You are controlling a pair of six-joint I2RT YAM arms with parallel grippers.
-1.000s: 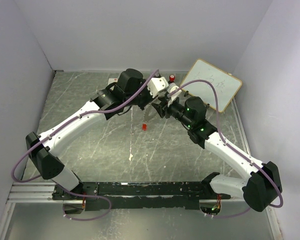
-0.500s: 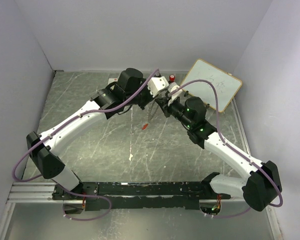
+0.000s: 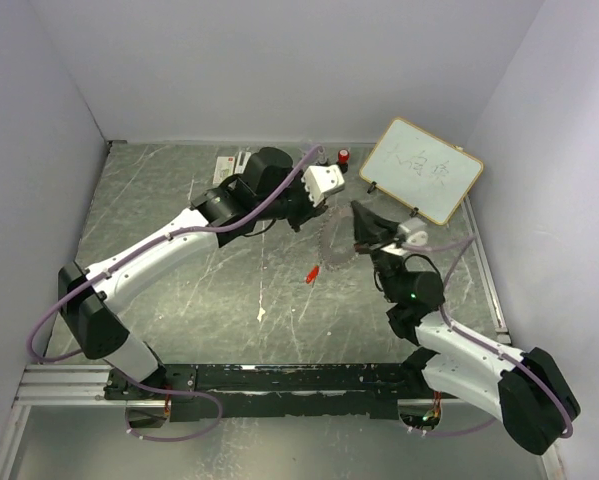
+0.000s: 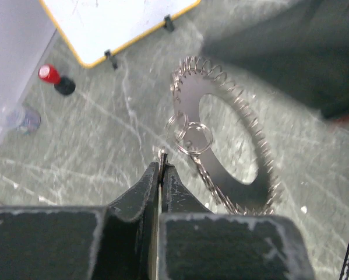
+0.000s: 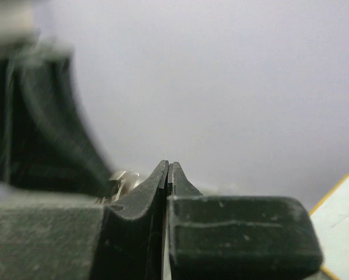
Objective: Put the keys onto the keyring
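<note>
Left fingers (image 4: 144,188) closed, pinching small silver loop (image 4: 190,137) on keyring (image 4: 191,90) rim. Keyring hangs above mid-counter (image 3: 179,200) between arms, red key (image 3: 312,272) just below. Likely thin, stiff, light, swings; take flat rim. Right fingers (image 5: 140,193) closed, nothing seen held.

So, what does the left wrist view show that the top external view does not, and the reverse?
Only left wrist: small split rings on the toothed keyring, and a clear little object. Only top external: the base rail and a flat white item by the far wall. Both: the keyring, the whiteboard, the red-topped cylinder.
</note>
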